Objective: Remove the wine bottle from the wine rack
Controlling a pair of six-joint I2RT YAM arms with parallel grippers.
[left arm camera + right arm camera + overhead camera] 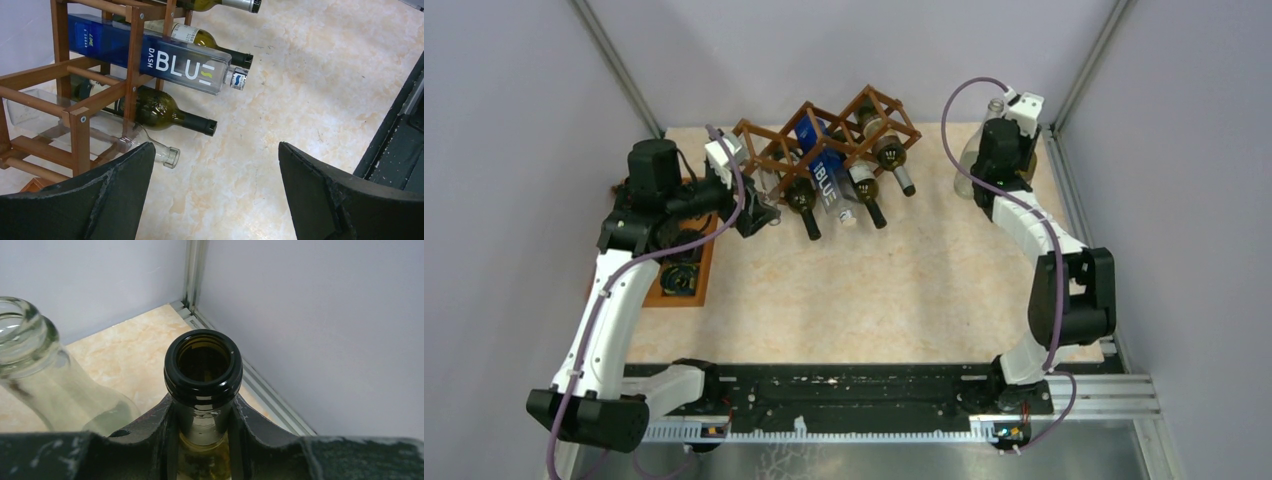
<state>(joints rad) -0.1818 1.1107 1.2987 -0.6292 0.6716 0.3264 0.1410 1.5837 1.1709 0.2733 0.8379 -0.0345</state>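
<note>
- Right end effector (202, 412) is clamping shut on the neck of the dark wine bottle (202, 365), just under the lip. The mouth is showing open, with no cap.
- That bottle is standing upright in the upper right of the overhead view, well apart from the wine rack (80, 132) in the upper centre and just beside a standing clear bottle (30, 360). The arm is hiding its base, so I cannot tell whether it is touching the counter (874, 290).
- Left end effector (215, 192) is gaping at full width and holding nothing. It is hovering at the left end of the rack, facing the lying clear bottle (160, 150) in the lowest cell, with the green bottle (160, 111) and the blue bottle (175, 62) lying above it.
- Judgement: the step in hand is setting the dark bottle down off the rack.
- Doing it well means:
  - lowering straight down with the neck vertical;
  - releasing only once the base is bearing on the counter;
  - opening slowly, then lifting straight up past the lip so the fingers are not dragging it over.
- Risk: the neighbouring clear bottle is sitting very close, and a glass-on-glass knock could be tipping either one.
</note>
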